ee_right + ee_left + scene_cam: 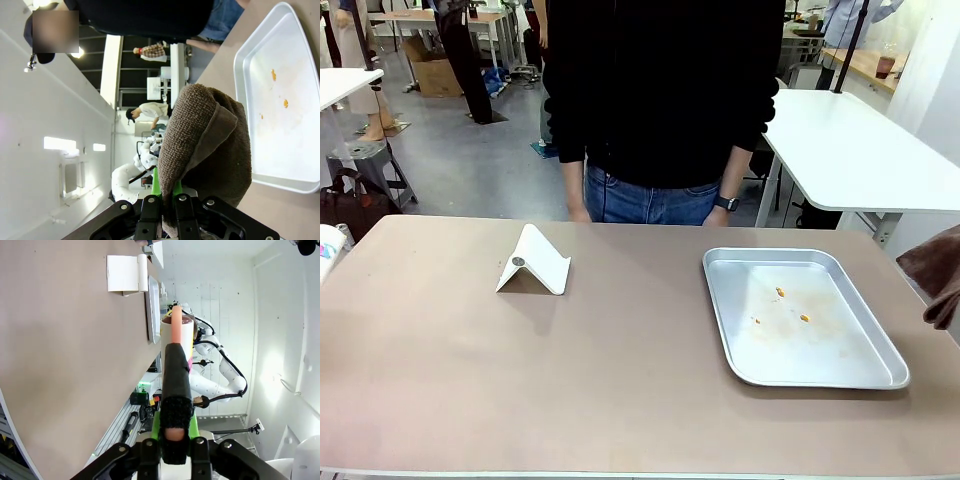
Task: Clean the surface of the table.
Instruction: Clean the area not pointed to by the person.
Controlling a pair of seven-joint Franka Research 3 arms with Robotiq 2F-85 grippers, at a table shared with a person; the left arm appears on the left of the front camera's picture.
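The tan-brown table (620, 390) runs across the front view, and its top (60, 370) also fills the left side of the left wrist view. My left gripper (176, 352) is shut on the black handle of a white roller (177, 330), held off the table's edge. My right gripper (165, 192) is shut on a brown towel (205, 140), which drapes over its fingertips and hides them. That towel (935, 275) hangs at the front view's right edge, beside the table.
A silver tray (865, 375) with a few orange crumbs (780, 292) lies on the table's right half. A white folded stand (533, 262) sits left of centre. A person in a black top (660, 90) stands at the far edge. A white table (850, 150) is behind.
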